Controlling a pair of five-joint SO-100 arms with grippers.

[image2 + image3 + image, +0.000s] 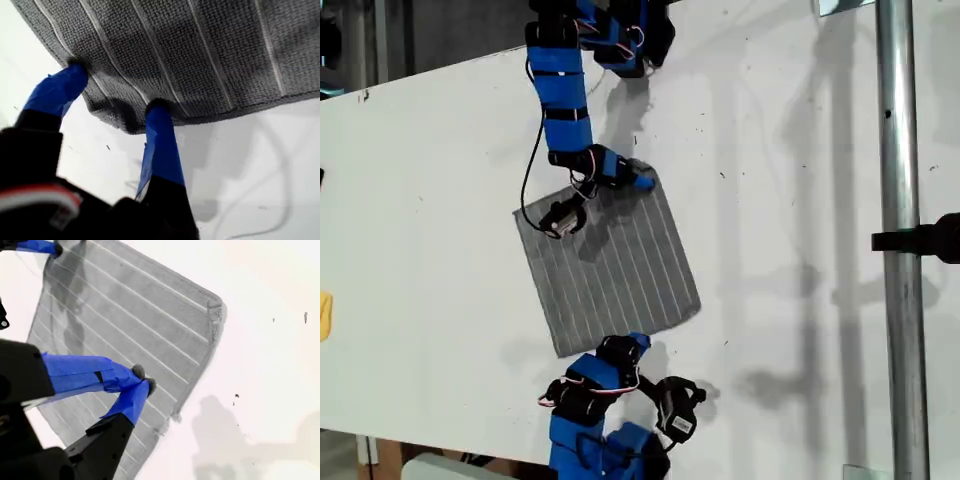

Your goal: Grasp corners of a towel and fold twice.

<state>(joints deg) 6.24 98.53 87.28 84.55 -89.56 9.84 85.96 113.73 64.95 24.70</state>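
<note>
In the exterior view the towel (620,270) lay flat on the counter (800,200). In the first wrist view my first claw (117,90) stood open, tips on its edge. In the second wrist view my second claw (143,378) was nearly closed over it, gripping nothing visible.

Plenty of bare table to both sides, crowded along two towel edges.

Wide open table (420,150) toward the exterior view's left, apart from a small yellow thing (324,315) at that edge. Clear lane between towel (610,265) and metal pole (898,200) on the exterior view's right. Towel's top edge blocked by my first gripper (117,87), jaws spread, black cable (527,175) looping beside. Bottom edge blocked by my second gripper (143,379), tips together.
</note>
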